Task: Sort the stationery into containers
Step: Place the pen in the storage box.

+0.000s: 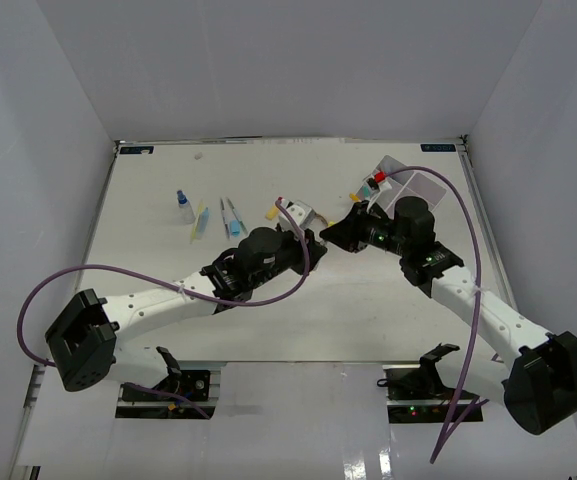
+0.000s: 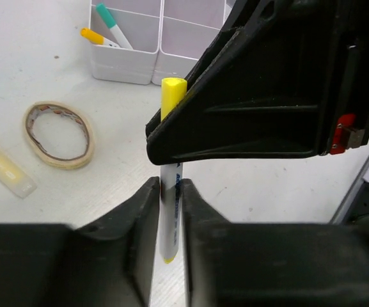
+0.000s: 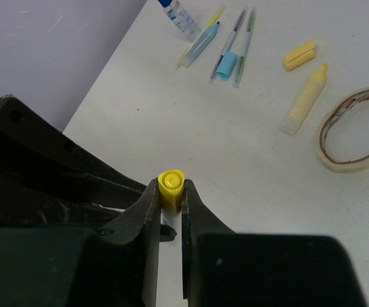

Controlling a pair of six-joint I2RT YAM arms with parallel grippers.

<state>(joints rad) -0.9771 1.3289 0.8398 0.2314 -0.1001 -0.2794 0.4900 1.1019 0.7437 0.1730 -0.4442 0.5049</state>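
**Left gripper** (image 2: 171, 190): jaws drawn in almost fully, with only a pen's thickness between them. They clamp the white barrel of the yellow-capped marker (image 2: 169, 224) near its lower end. Both fingers press against the barrel.

**Right gripper** (image 3: 170, 194): jaws likewise nearly closed and pinched on the marker's yellow cap, one finger on each side. The cap's end stands just proud of the fingertips. Both grippers therefore hold the one marker, at opposite ends, and the right gripper's body sits close over the left fingers.

**Position of held item:** the marker is off the table (image 2: 37, 77), on the arms' side of the tray (image 2: 123, 64) and near it, not over any compartment.

**Tray contents:** the one compartment that shows clearly holds a green-capped pen (image 2: 110, 19) and an orange-capped pen (image 2: 93, 36), both leaning. The neighbouring compartment shows nothing inside.

**Loose items, all on the table outside the tray:**
- The tape ring (image 2: 59, 134) lies flat near the tray.
- A pale yellow highlighter (image 2: 5, 169) lies just beyond the ring.
- A small yellow block (image 3: 299, 55), three thin pens (image 3: 232, 45) and a blue-capped bottle (image 3: 179, 14) lie well apart from the tray.
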